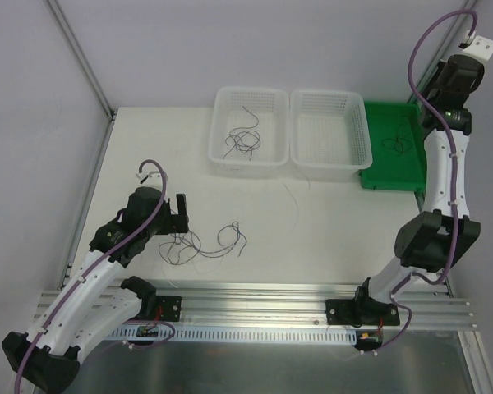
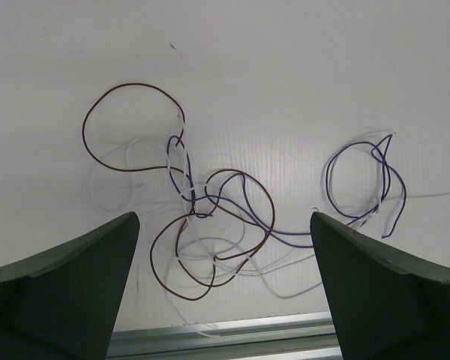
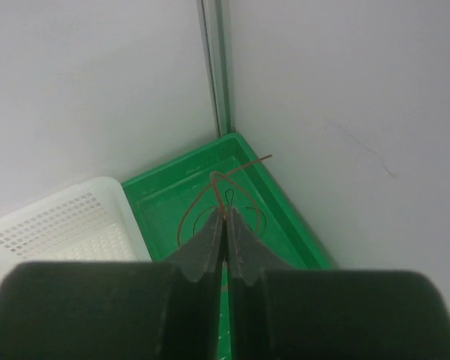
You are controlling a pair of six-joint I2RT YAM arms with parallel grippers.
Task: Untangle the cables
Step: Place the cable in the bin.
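A loose tangle of thin cables (image 1: 204,241) lies on the white table near the front left. In the left wrist view it shows as brown, purple and white cables (image 2: 210,214) looped through one another. My left gripper (image 2: 223,221) hangs open just above the back left side of this tangle, touching nothing. My right gripper (image 3: 225,213) is high over the green tray (image 3: 157,199), shut on a thin brown cable (image 3: 247,164) that loops up from its tips. Dark cables (image 1: 397,144) lie in the tray.
Two white baskets stand at the back: the left basket (image 1: 222,160) holds several dark strands (image 1: 242,141), and the right basket (image 1: 357,160) touches the green tray (image 1: 386,174). A pale strand (image 1: 294,197) lies on the table. An aluminium rail (image 1: 255,295) runs along the near edge.
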